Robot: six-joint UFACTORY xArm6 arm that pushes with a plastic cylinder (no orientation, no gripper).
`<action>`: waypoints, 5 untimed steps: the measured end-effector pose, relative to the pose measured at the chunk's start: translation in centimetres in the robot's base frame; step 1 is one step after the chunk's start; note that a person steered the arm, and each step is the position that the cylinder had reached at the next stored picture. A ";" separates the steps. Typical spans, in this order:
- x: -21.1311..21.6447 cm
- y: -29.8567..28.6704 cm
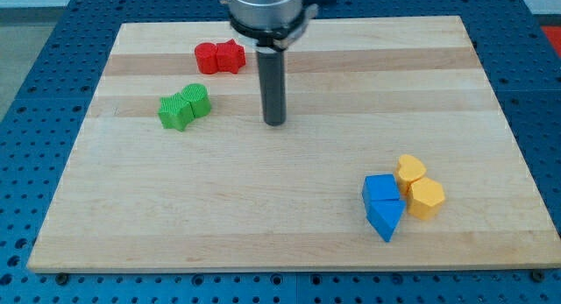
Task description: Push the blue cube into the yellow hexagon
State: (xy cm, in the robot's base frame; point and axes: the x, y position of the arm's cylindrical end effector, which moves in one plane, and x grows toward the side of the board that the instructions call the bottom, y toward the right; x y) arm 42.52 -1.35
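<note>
Already blue cube (380,188) touching yellow hexagon (427,199); my tip (275,123) well apart.

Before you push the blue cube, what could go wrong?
1. My tip is far from the blue cube, up toward the view's top-left, so a badly lined-up approach could knock it sideways.
2. The blue cube already seems to touch the yellow hexagon and the other blue block; a push might drag that one along.
3. The second yellow block sits close, and could get shoved away too.
</note>
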 end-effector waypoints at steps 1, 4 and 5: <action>2.9 2.7; 12.6 10.5; 13.9 10.9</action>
State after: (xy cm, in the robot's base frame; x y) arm 56.41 9.56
